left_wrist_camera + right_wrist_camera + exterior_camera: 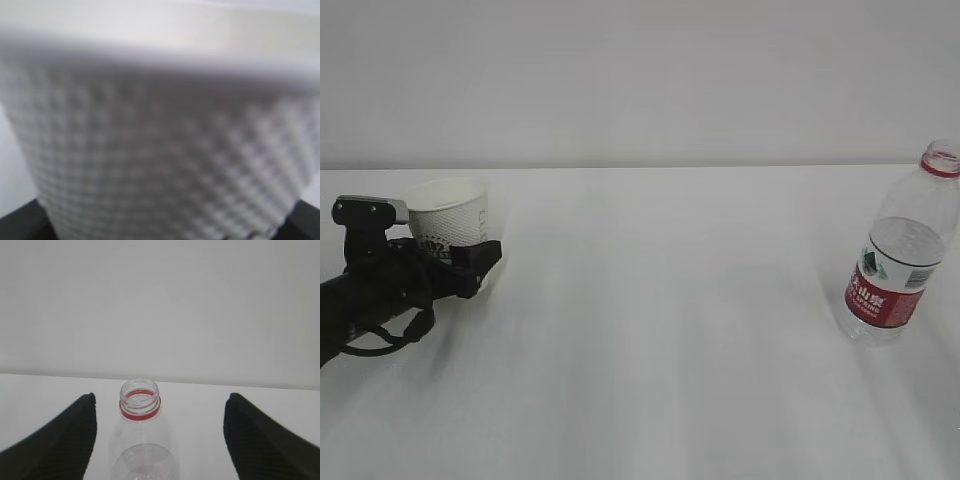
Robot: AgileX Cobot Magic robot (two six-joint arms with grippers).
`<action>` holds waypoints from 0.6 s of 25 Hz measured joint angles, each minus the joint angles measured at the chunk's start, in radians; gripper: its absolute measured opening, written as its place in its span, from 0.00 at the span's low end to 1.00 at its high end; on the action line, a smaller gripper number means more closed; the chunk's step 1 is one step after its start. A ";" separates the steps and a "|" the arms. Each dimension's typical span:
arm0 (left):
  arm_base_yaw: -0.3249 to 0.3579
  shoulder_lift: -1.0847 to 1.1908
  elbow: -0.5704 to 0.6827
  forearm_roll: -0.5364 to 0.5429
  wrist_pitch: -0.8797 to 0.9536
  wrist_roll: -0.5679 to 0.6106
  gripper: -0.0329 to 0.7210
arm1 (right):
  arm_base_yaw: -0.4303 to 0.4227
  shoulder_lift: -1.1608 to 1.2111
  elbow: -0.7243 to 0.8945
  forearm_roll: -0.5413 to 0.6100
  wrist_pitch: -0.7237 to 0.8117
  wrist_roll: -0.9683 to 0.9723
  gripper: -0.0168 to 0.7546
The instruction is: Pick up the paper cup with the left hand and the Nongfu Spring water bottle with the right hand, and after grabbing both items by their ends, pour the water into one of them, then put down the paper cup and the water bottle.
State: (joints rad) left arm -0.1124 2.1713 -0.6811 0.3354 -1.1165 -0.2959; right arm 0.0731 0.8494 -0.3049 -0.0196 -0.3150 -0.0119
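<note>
- The white table (660, 330) carries everything; its far edge runs along the pale wall, and the broad middle between my two things is bare, so that is my room for bringing them together to pour.
- The Nongfu Spring water bottle (903, 250) stands upright near the table's right edge, uncapped, red neck ring showing. It looks only part filled, with the water (880, 325) low in it if any, so I judge it light, with thin ribbed walls that dent under a hard squeeze and a smooth skin that can slip.
- My right hand (159, 440) is still short of the bottle with its jaws spread wide, touching nothing. I would take the bottle at the labelled waist or lower, where the ribs stiffen it.
- The right edge is close, so any nudge outward risks tipping the bottle off.
- My left hand (445, 255) is at the table's left edge with the paper cup (448, 222) between its fingers. The wrist view is filled with the cup's dimpled wall. I cannot tell whether the jaws press it or merely flank it.
- The cup is light, soft and crushable, stiffest at its rolled rim and base.
</note>
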 joint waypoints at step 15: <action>0.000 0.000 0.000 0.009 0.000 0.000 0.83 | 0.000 0.000 0.000 0.000 0.000 0.000 0.79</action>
State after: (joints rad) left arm -0.1124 2.1713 -0.6811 0.3440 -1.1165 -0.2959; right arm 0.0731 0.8494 -0.3049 -0.0196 -0.3150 -0.0119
